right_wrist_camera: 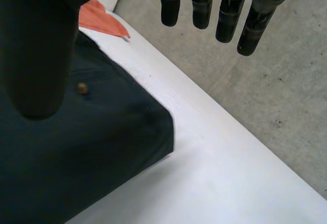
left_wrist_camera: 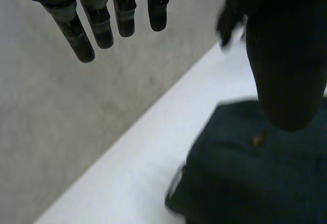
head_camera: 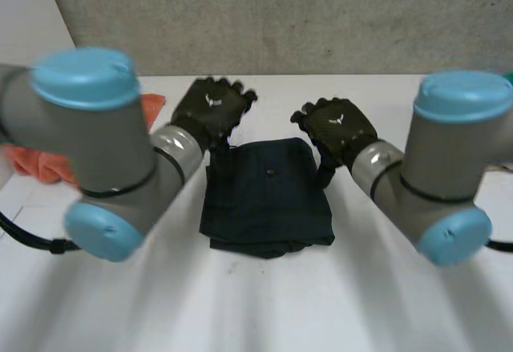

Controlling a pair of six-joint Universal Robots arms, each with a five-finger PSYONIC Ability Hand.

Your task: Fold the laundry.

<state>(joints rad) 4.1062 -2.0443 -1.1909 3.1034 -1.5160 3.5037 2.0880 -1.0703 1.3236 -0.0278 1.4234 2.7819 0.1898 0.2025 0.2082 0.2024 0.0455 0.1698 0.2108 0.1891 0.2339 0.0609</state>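
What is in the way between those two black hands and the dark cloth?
Nothing visible. The left hand and right hand are open at the far corners of the dark cloth; the orange cloth lies off to the side.

The garment (head_camera: 267,196) is dark navy, the cloth (head_camera: 36,163) orange, the table (head_camera: 256,304) white.

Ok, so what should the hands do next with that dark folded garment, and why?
Probably lower both hands onto the far corners and pinch them. The left hand and right hand are open, holding nothing, by the far edge of the dark folded garment, which lies in a rough square on the white table, so another fold seems possible.
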